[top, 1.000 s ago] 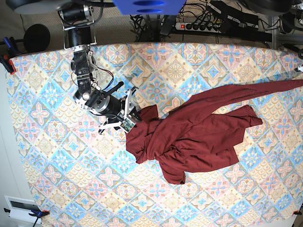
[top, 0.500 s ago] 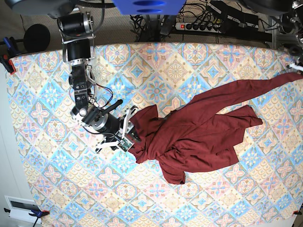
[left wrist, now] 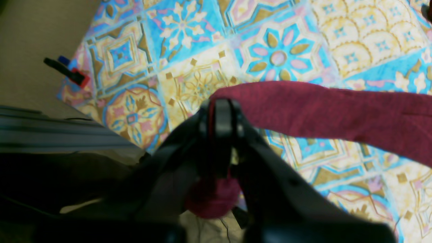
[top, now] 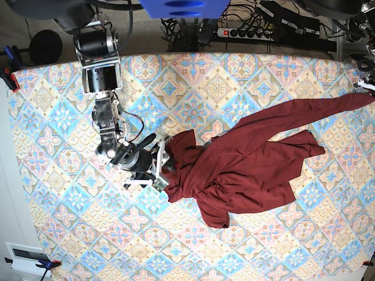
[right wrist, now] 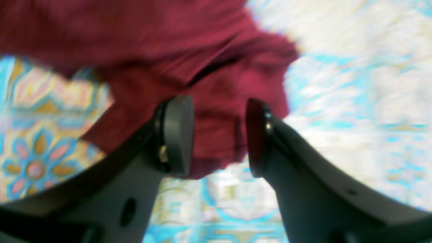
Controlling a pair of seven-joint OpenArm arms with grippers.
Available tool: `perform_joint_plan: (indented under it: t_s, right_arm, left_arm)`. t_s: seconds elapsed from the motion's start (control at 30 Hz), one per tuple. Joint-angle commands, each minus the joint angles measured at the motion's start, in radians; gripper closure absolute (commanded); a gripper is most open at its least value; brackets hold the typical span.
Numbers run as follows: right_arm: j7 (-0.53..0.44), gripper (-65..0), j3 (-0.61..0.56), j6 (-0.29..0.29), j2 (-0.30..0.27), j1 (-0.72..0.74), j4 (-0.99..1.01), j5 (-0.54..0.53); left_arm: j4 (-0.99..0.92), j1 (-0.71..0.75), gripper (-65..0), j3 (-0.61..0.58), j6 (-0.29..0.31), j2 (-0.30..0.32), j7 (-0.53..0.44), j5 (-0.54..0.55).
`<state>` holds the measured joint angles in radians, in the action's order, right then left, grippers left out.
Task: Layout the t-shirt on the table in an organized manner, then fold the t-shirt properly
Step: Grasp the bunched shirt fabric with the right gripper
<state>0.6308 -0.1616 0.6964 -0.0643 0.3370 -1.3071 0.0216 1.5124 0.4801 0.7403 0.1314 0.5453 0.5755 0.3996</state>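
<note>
Pastel tiles in blue, pink and cream cover the whole worktop (top: 64, 222), and the shirt (top: 246, 170) sits right of centre in the base view, nowhere near laid out. It's a rumpled heap: folds piled over each other in the middle, a bunched lobe hanging toward the near edge, and one long strip of cloth drawn out tight toward the far right edge of that view. So the first half of the job, spreading it flat and tidy, is barely under way by my reading, and the folding hasn't begun at all.

Now the left end effector (left wrist: 221, 116): jaws pressed together, and the wrist view shows maroon fabric pinched between them, with the cloth running away to the right as a taut band above the tiles. That's the stretched strip, held up at the worktop's edge.

Over to the right end effector (right wrist: 219, 135), low at the heap's other end. Its pads (right wrist: 177, 133) stand well spread with a clear gap, and a crumpled edge of the shirt lies beneath and behind that gap. Nothing is clamped there; whether a pad brushes the cloth, I can't tell, the view is blurred.
</note>
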Motion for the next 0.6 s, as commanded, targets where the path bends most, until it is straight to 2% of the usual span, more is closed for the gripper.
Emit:
perform_joint_plan:
  t_s: [0.0,0.17,0.57]
  right_arm:
    - [-0.03,-25.5,-0.023,-0.004,0.005,0.055,-0.015,-0.016]
    - [-0.084,-25.4,-0.109,-0.004,0.007,0.096,0.033,-0.016]
    - [-0.184,-25.4,-0.118,-0.004,0.007,0.144,0.206,-0.016]
  left_arm:
    - [0.014,0.002,0.0,0.011,-0.005,0.026,-0.024,0.005]
    - [0.014,0.002,0.0,0.011,-0.005,0.026,-0.024,0.008]
    - [0.014,0.001,0.0,0.011,-0.005,0.026,-0.025,0.009]
